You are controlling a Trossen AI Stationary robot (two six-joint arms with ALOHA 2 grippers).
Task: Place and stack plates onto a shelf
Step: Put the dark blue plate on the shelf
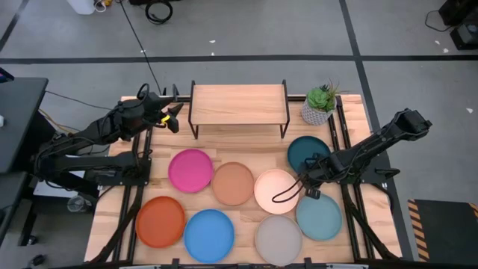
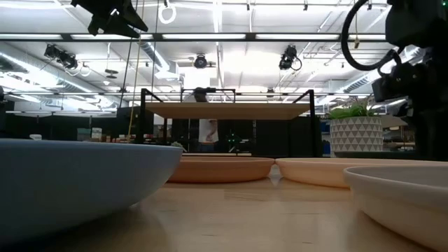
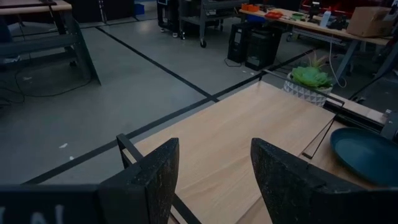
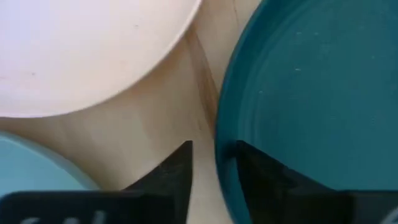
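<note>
Slatted table (image 1: 224, 146) | right pincer (image 4: 212, 163) straddles dark teal plate (image 4: 311, 93) rim, tips in view

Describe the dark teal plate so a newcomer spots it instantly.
Find the wooden shelf at the table's far edge, then the potted plant beside it. Just in front of the plant lies the dark teal plate, darkest of all, with the right pincer at its rim.

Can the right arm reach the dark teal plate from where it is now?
Probably yes. The right tool hangs right at the rim of the dark teal plate, open, one finger over the rim and one outside it, and nothing lies between them.
</note>
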